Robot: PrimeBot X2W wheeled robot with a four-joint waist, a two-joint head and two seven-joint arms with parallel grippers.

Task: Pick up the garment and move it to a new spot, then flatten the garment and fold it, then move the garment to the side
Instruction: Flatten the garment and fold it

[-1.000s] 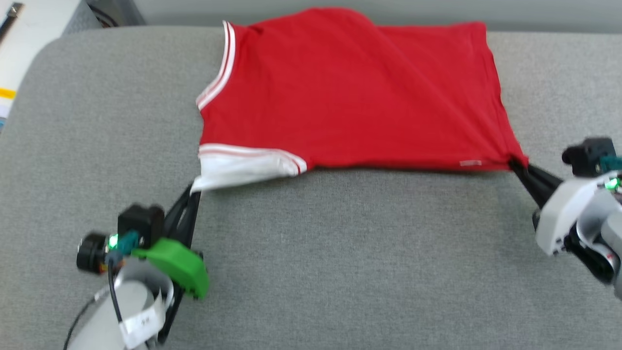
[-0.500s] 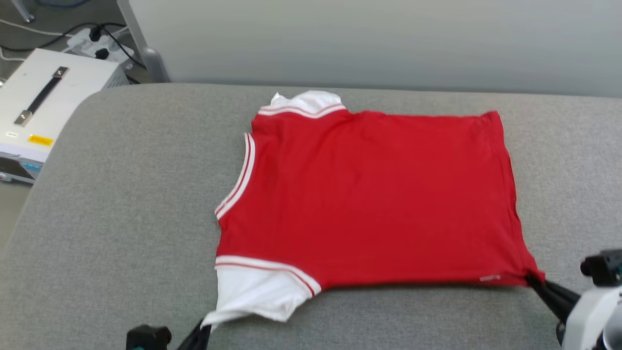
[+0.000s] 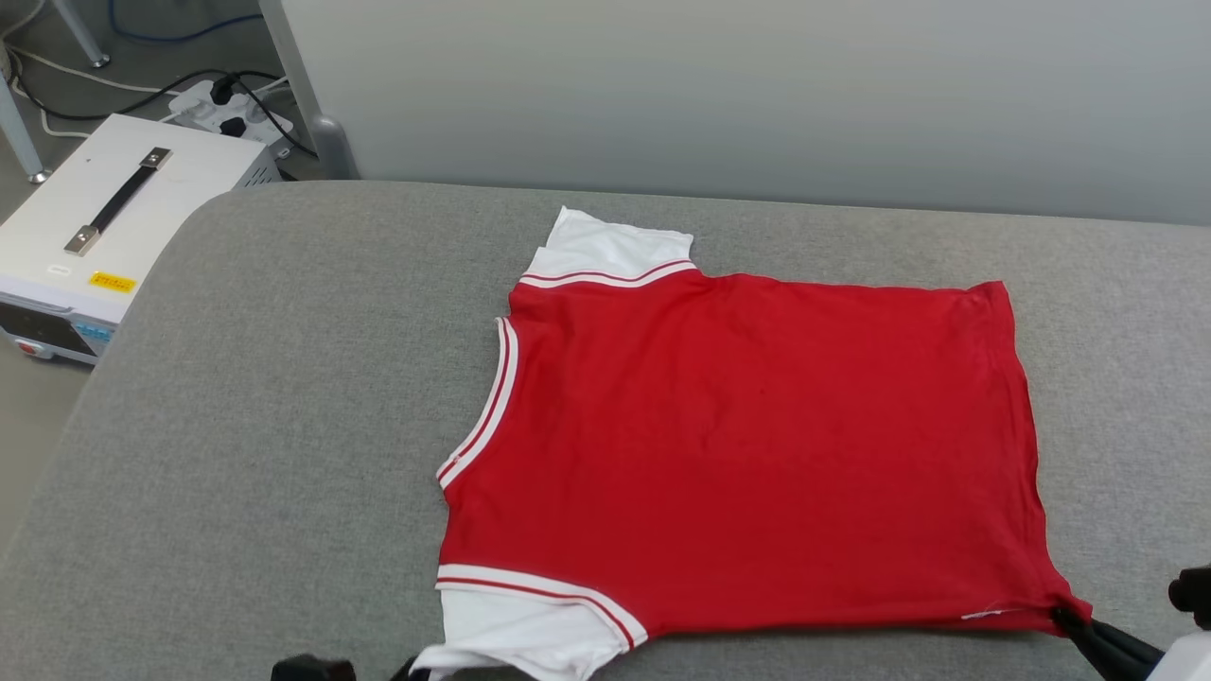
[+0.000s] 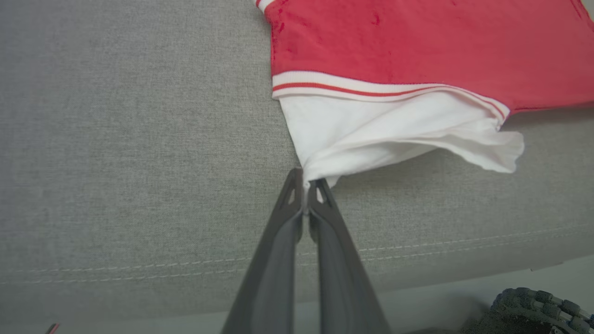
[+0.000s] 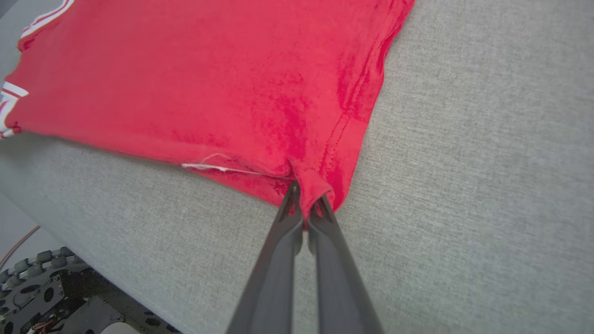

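Head view: the garment (image 3: 747, 454) lies flat, plain side up, toward the table's (image 3: 284, 426) right, its earlier diagonal fold gone. Left gripper (image 4: 306, 183) clamps the near sleeve (image 4: 371, 125), right gripper (image 5: 305, 197) the hem corner (image 5: 315, 185). Folding likely comes next.

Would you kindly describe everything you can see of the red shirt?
The shirt is soft red jersey, plain side up, spread nearly flat on the grey pad, with its neckline toward the robot's left. The sleeves are white with striped trim. The far sleeve lies flat. The near sleeve bunches where the shut left gripper pinches its edge. The shut right gripper pinches the near hem corner, beside a white tag.
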